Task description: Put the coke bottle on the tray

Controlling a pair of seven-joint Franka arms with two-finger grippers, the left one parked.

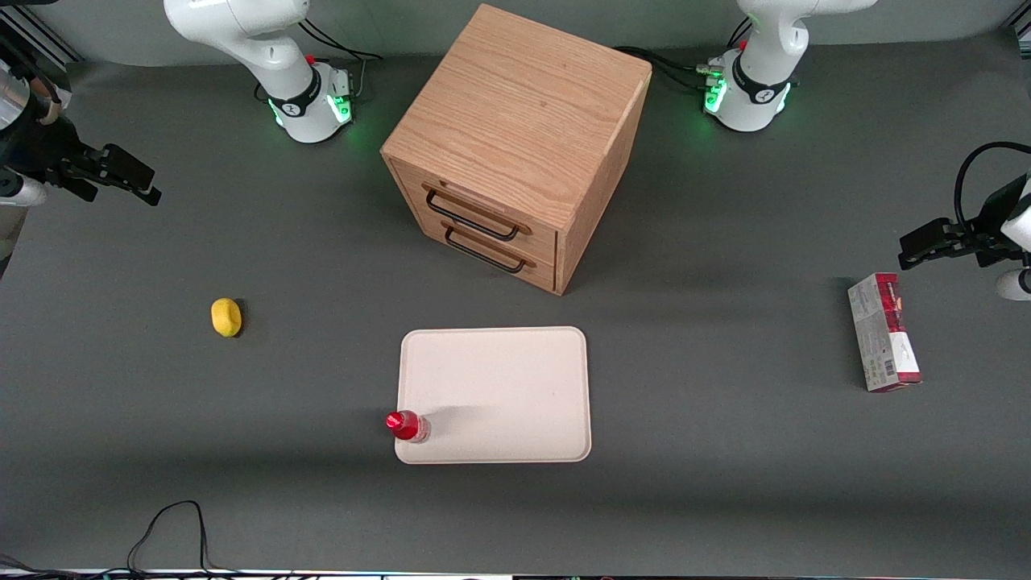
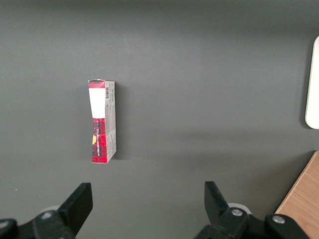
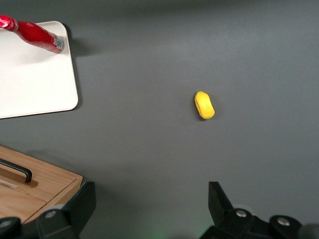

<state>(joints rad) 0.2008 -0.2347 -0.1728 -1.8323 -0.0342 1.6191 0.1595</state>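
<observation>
The coke bottle [image 1: 407, 425], slim with a red cap and red label, stands upright on the cream tray [image 1: 515, 387], at the tray's corner nearest the front camera on the working arm's side. It also shows in the right wrist view [image 3: 35, 34], with its base on the tray [image 3: 30, 84] close to the rim. My right gripper [image 1: 133, 179] is raised at the working arm's end of the table, far from the bottle. Its fingers are wide open and empty [image 3: 149, 196] over bare grey table.
A yellow lemon [image 1: 226, 316] [image 3: 204, 105] lies between my gripper and the tray. A wooden drawer cabinet [image 1: 515, 145] [image 3: 30, 189] stands farther from the front camera than the tray. A red-and-grey carton [image 1: 884, 332] [image 2: 102, 121] lies toward the parked arm's end.
</observation>
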